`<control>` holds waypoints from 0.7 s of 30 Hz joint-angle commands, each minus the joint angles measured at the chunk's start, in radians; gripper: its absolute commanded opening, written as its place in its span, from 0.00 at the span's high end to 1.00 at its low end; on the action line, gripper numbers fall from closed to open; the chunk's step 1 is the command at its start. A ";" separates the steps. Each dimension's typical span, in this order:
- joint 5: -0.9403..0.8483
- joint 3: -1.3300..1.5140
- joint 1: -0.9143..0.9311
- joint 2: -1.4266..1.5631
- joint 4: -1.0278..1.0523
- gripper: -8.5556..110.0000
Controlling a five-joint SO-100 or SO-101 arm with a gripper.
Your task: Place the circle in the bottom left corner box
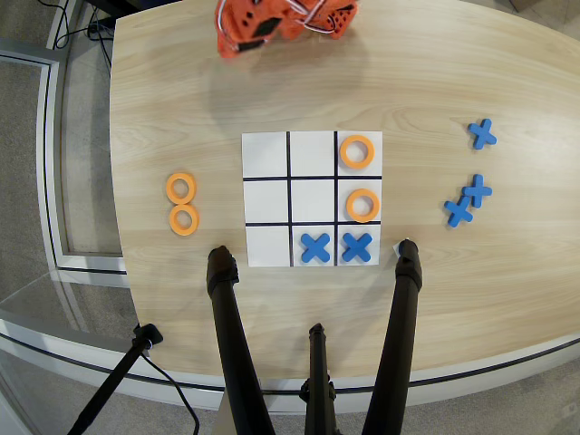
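Note:
The white 3x3 board [312,178] lies in the middle of the table. Orange rings sit in its top right cell [357,151] and middle right cell [362,205]. Blue X pieces sit in the bottom middle cell [314,246] and bottom right cell [357,246]. The bottom left corner box [267,245] holds nothing. Two loose orange rings lie on the table left of the board, one [181,188] touching the other [184,219]. The orange arm with my gripper [237,43] is folded at the table's far edge, far from rings and board; how its jaws stand does not show.
Three loose blue X pieces lie right of the board: one [482,134] apart, two [477,189] [459,211] touching. Black tripod legs [227,326] [399,317] [316,372] rise over the table's near edge, just below the board. The table edge curves at the left.

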 commanded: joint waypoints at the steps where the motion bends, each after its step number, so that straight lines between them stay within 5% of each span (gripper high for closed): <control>1: 0.005 0.057 0.189 0.021 0.002 0.93; 21: 0.005 0.057 0.202 0.018 0.003 0.93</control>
